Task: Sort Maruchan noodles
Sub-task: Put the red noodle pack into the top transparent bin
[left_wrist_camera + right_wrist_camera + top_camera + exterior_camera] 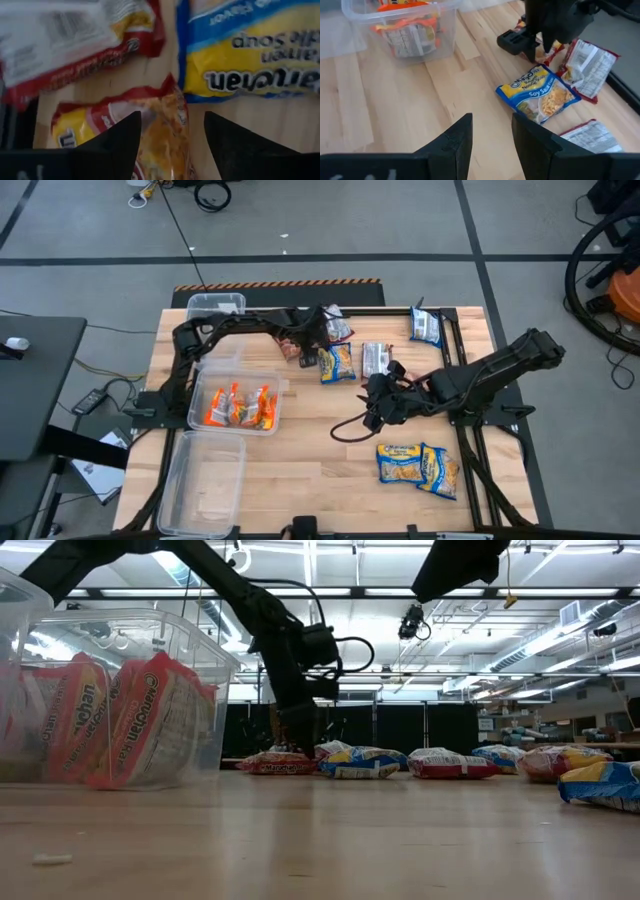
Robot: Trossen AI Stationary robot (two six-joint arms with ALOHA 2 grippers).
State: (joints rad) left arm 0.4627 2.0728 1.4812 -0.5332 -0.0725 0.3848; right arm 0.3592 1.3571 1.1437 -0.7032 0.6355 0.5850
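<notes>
Maruchan noodle packets lie flat on the wooden table. My left gripper point(172, 117) is open, low at the far middle of the table point(300, 348), one finger over a red-and-yellow packet point(160, 135). Beside that packet lie a blue-and-yellow packet point(250, 55) and a red packet point(75, 40) showing its white back. My right gripper point(492, 117) hangs open and empty above the table's middle point(375, 412). Orange packets point(238, 408) stand on edge in a clear bin point(196, 392). My left gripper comes at the red-and-yellow packet from above, slanting down, one finger point(115, 140) over the packet's face and the other past its edge. I cannot tell whether the fingers touch it. The packet lies flat on the table.
Empty clear bins stand at the near left point(200, 480) and far left point(215, 305). More packets lie at the far right point(425, 327), the far middle point(375, 358) point(337, 363) and the near right point(418, 467). Bare wood lies in the near middle.
</notes>
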